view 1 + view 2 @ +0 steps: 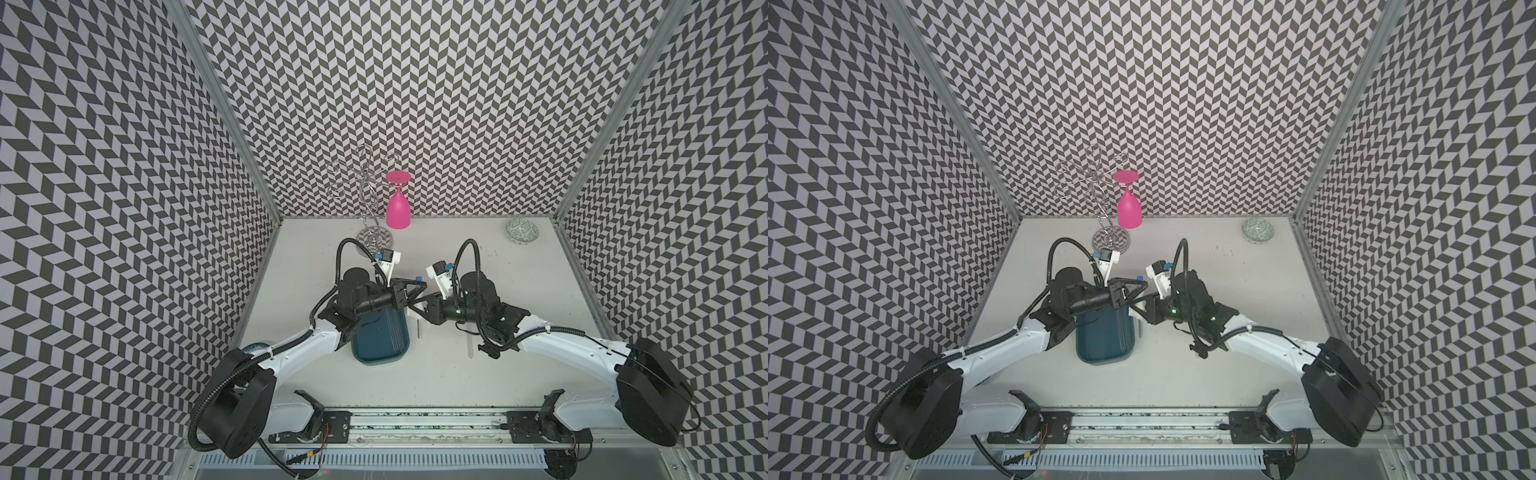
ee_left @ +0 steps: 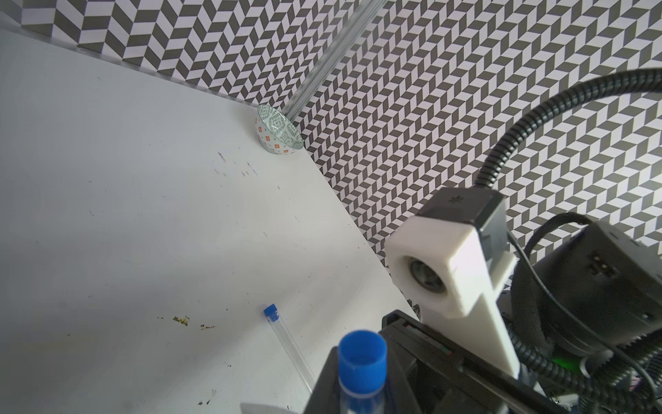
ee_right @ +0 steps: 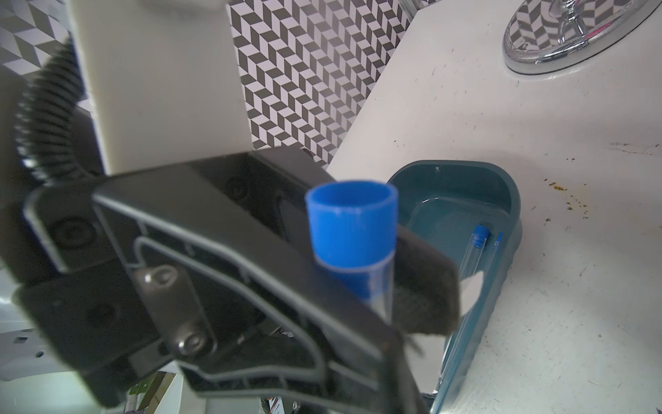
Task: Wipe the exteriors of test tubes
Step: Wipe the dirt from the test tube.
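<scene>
Clear test tube, cap toward twelve o'clock, clamped by left gripper; right gripper at six, grip unclear.

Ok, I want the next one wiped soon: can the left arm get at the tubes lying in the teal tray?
Probably not yet. The teal tray lies close by and its two tubes are uncovered, but the left pincer is shut on a blue-capped tube, so it has no free grip.

two test tubes lie in the tray; rack behind it; bowl far right
</scene>
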Tool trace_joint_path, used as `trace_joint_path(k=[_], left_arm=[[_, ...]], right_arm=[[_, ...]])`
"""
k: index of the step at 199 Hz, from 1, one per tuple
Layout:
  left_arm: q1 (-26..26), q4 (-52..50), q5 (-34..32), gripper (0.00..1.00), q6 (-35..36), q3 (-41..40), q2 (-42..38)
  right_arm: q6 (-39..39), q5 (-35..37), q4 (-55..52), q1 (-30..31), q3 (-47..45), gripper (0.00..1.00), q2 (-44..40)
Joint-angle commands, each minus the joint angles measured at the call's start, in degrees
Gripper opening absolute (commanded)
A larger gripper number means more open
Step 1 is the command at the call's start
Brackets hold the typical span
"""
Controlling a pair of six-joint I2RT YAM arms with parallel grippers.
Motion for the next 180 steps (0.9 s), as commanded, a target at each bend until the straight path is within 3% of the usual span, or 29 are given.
trace_joint_path(k=[1,97,138,180], left_arm=[[-0.1,-1.3,-0.1,0.18,1.1,-1.1,-0.6],[1.0,-1.2,-0.4,0.19,1.2,-1.2,-0.9],[1.1,-0.9,-0.3,0.19,1.1,-1.3,-0.9],[1.1,-0.9,0.3,0.19,1.0,-1.5,-1.1]], right_arm=[[-1.0,-0.6,5.5,-0.2,1.1,0.19,-0.6],[6.9,0.6,11.5,7.3,-13.7,0.18,-3.1],[3.4,0.5,8.7,6.9,-8.5,0.18,-0.8],[0.9,-2.2,8.9,2.1,-1.8,0.18,1.1]])
